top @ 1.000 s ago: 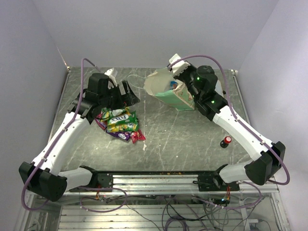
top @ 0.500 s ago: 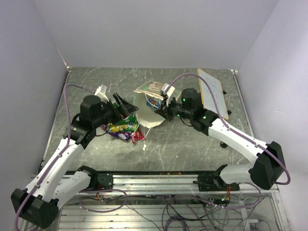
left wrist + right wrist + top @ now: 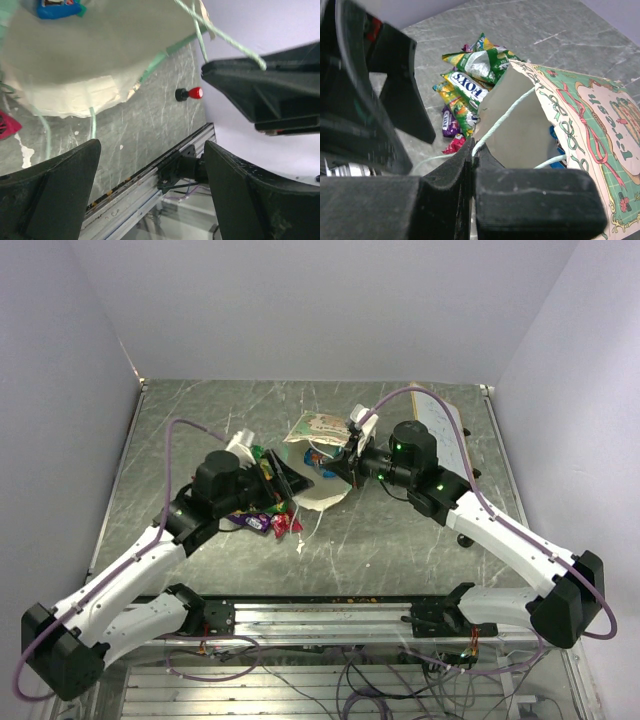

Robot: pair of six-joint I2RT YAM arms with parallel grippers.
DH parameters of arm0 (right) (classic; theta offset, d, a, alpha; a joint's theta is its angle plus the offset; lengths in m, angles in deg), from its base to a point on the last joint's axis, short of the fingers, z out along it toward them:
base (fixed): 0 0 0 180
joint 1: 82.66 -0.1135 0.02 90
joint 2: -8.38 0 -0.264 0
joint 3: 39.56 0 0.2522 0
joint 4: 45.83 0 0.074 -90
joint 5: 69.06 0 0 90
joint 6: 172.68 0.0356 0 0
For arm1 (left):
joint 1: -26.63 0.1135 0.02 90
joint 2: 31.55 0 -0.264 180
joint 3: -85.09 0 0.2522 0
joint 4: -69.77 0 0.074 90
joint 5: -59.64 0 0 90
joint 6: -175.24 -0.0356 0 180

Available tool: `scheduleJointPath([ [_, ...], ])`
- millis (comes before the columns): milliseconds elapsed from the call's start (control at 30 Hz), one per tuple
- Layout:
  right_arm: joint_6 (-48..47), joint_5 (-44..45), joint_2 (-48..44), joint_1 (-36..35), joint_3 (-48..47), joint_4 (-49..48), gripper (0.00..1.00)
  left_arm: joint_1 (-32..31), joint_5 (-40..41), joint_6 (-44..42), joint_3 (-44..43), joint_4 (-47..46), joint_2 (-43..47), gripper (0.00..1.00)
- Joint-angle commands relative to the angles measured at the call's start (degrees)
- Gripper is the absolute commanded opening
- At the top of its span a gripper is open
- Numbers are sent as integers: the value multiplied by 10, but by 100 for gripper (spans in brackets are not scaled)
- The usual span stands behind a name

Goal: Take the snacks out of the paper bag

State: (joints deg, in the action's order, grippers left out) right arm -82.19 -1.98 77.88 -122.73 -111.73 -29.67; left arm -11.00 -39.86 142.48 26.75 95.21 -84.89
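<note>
The paper bag (image 3: 318, 426) is being held on its side over the tabletop (image 3: 400, 540), its string handle (image 3: 505, 112) being pinched by the right gripper (image 3: 472, 150). The left gripper (image 3: 285, 476) is being held spread at the bag's mouth. Snacks (image 3: 262, 518) are lying heaped alongside, and a blue packet (image 3: 57, 8) is lying inside.

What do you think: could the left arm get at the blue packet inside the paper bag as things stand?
Probably yes: the right pincer holds the mouth of the paper bag open by its string handle, the left pincer is open right before it, and the blue packet lies uncovered inside.
</note>
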Motion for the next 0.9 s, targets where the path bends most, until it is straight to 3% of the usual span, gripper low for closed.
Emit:
scheduleJointPath([
  [0, 34, -12, 0, 1, -24, -21, 0, -75, 113, -32, -8, -54, -23, 90],
  [100, 37, -7, 1, 1, -32, -13, 0, -115, 156, -64, -18, -43, -45, 72],
  [200, 29, -9, 1, 1, -38, -5, 0, -133, 170, -117, -81, 46, -57, 66],
  [333, 23, -12, 2, 1, -43, -14, 0, -161, 218, -163, -92, 83, -28, 70],
  [633, 26, -18, 7, 1, -61, 20, 0, -184, 236, -213, -13, -81, 55, 77],
  [733, -57, -82, 12, 0, -92, 68, 0, -184, 269, -208, -24, -68, 55, 81],
  [867, -131, -127, -4, 0, -84, 119, 0, -184, 245, -262, -22, -93, 67, 83],
])
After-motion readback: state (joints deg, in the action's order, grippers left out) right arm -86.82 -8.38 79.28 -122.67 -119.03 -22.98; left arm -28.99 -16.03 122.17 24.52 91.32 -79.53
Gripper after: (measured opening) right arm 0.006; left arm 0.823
